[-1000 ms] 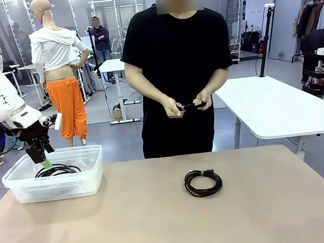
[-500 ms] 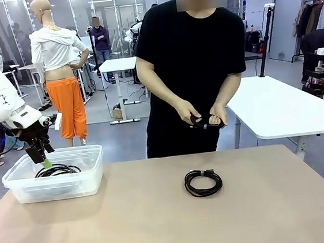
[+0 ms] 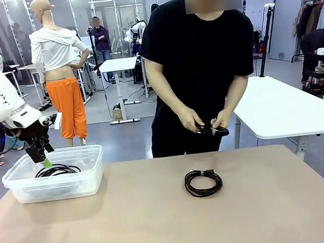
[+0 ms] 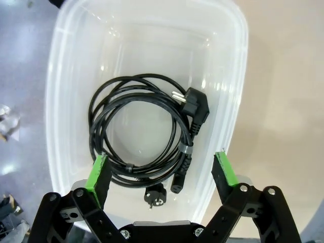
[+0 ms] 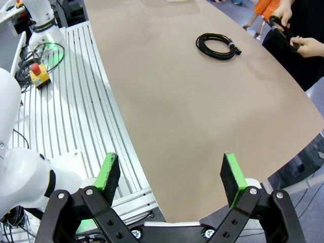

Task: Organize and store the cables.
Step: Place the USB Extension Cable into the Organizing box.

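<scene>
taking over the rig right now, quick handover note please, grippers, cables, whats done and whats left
Grippers: left gripper open, empty, hanging over the clear bin; right gripper open, empty, at the robot's side of the table.
Cables: two coils in the bin; coil on the table near the middle; fourth cable in the person's hands at the far side.
Done: two cables stored.
Left: the table coil and the person's cable, both probably bound for the bin.

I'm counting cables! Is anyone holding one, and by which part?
The person's hands hold a black cable, one hand at each end. The left gripper and right gripper are open, holding nothing.
</scene>
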Robot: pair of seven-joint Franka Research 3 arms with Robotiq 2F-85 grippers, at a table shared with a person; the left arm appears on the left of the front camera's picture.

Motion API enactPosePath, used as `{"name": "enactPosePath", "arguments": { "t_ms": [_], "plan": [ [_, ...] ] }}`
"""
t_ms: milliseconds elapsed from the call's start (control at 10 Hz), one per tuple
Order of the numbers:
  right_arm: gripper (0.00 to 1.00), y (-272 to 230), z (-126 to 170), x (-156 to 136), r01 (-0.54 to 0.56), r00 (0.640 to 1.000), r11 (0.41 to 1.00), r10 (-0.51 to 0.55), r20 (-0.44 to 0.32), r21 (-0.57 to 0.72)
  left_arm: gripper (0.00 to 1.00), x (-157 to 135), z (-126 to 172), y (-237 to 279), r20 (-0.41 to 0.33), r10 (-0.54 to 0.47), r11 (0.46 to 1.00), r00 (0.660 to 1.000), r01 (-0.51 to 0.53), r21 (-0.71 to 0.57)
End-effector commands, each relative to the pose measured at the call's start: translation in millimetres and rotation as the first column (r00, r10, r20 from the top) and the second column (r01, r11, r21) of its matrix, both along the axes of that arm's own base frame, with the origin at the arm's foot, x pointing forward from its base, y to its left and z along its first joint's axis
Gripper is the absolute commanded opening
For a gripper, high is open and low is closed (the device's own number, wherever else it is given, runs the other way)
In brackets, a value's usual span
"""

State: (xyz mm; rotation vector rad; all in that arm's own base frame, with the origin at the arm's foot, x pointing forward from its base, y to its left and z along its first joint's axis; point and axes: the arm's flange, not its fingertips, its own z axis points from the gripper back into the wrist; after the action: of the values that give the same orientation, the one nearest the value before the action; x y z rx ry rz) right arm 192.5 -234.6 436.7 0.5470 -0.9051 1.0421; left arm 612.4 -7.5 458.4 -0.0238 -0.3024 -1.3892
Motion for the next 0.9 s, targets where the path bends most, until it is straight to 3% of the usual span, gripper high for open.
{"name": "enactPosePath", "arguments": {
  "t_ms": [0, 200, 400, 500, 600, 800],
  "plan": [
    [1.0, -1, 1, -1, -0.005, 1.0, 1.0, 0.005, 0.021, 0.003, 1.0, -37, 46, 10, 0.029, 0.048, 0.996, 0.998, -0.045, -0.08],
    [1.0, -1, 1, -1, -0.005, 1.0, 1.0, 0.005, 0.021, 0.003, 1.0, -112, 75, 19, 0.038, 0.116, 0.983, 0.993, -0.109, -0.146],
    [1.0, -1, 1, -1, -0.005, 1.0, 1.0, 0.005, 0.021, 0.003, 1.0, -180, 86, 39, -0.008, 0.201, 0.947, 0.98, -0.196, -0.255],
    [1.0, -1, 1, -1, -0.005, 1.0, 1.0, 0.005, 0.021, 0.003, 1.0, -215, 90, 43, 0.015, 0.236, 0.922, 0.972, -0.219, -0.319],
    [1.0, -1, 1, -1, -0.005, 1.0, 1.0, 0.005, 0.021, 0.003, 1.0, -245, 85, 49, -0.007, 0.22, 0.889, 0.975, -0.204, -0.409],
    [1.0, -1, 1, -1, -0.005, 1.0, 1.0, 0.005, 0.021, 0.003, 1.0, -274, 44, 73, 0.07, 0.14, 0.867, 0.988, -0.088, -0.49]
  ]
}}
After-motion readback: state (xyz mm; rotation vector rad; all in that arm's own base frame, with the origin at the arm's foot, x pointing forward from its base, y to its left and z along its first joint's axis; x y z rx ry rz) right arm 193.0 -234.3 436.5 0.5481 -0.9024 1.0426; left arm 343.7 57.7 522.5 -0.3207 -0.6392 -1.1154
